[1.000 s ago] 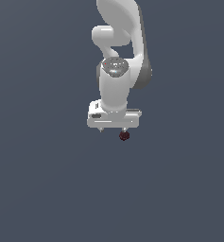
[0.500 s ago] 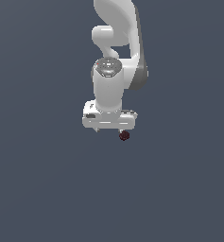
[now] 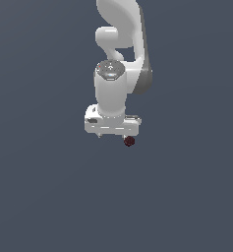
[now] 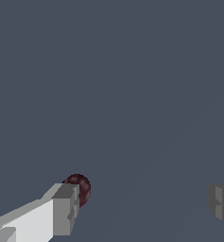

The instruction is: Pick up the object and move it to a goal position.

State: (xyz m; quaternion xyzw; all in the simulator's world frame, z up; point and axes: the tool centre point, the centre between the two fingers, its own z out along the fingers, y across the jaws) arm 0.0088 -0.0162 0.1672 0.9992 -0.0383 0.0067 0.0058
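The end effector is spread wide with nothing between its fingers. The object, a dark maroon lump, rests on the worktop just beyond one fingertip, outside the gap, partly hidden by it.

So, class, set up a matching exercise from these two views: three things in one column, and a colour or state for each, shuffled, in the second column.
Column 1
1. small dark maroon roundish lump
2. white robot arm's gripper
3. plain flat ground surface

Column 2
A. slate grey, bare all around
B. open, fingers spread wide, nothing between them
C. dark reddish-brown, lying beside one grey fingertip in the wrist view

Pairs: 1-C, 2-B, 3-A
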